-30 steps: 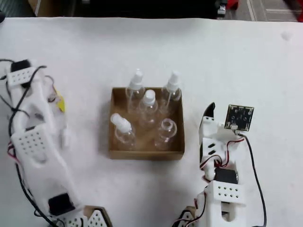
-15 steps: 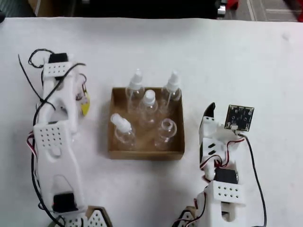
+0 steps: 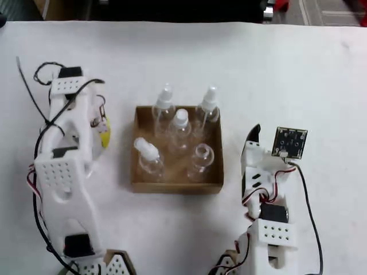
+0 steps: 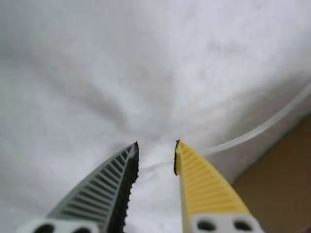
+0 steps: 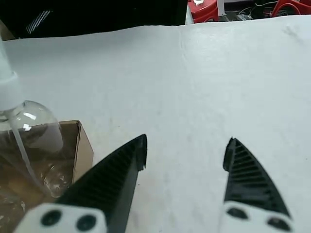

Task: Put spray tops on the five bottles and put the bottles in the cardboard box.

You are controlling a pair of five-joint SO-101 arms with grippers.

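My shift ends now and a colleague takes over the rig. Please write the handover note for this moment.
Left gripper: open, low over the white cloth left of the brown cardboard box, tips by a thin clear dip tube lying there.
Right gripper: open, empty, right of the box.
Done: all five clear plastic bottles stand in the box; four wear white spray tops.
Left: the bottle nearest the right gripper is uncapped; the tube probably belongs to its top.

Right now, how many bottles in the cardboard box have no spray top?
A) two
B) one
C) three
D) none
B: in the cardboard box, one bottle at the front right corner shows an open neck without a top.
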